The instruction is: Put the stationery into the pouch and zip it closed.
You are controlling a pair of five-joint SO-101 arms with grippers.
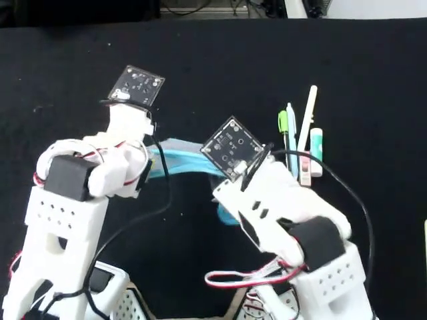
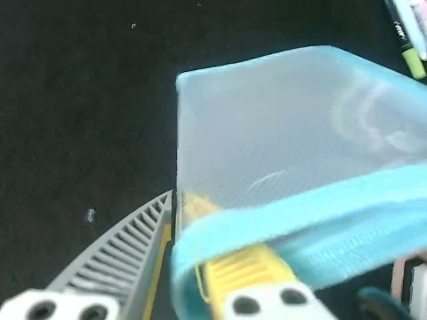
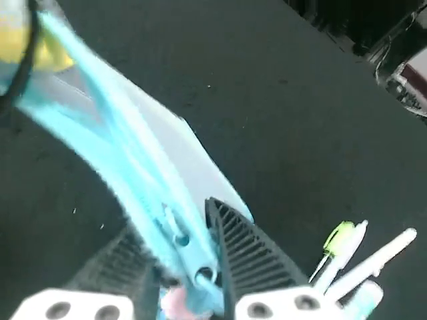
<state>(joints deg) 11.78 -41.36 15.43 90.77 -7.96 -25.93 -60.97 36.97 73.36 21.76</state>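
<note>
Between left claw (image 2: 179, 199) and right claw (image 3: 171, 217), one pouch (image 2: 267, 133).

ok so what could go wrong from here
1. The stationery lies on the table beside the right arm, and the pouch looks empty. Zipping now would likely shut it with nothing inside.
2. The pouch is stretched between the left gripper and the right gripper, each pinching only an edge. A harder pull may slip it free.
3. The right arm sits close to the stationery, so a swing could scatter it.
</note>
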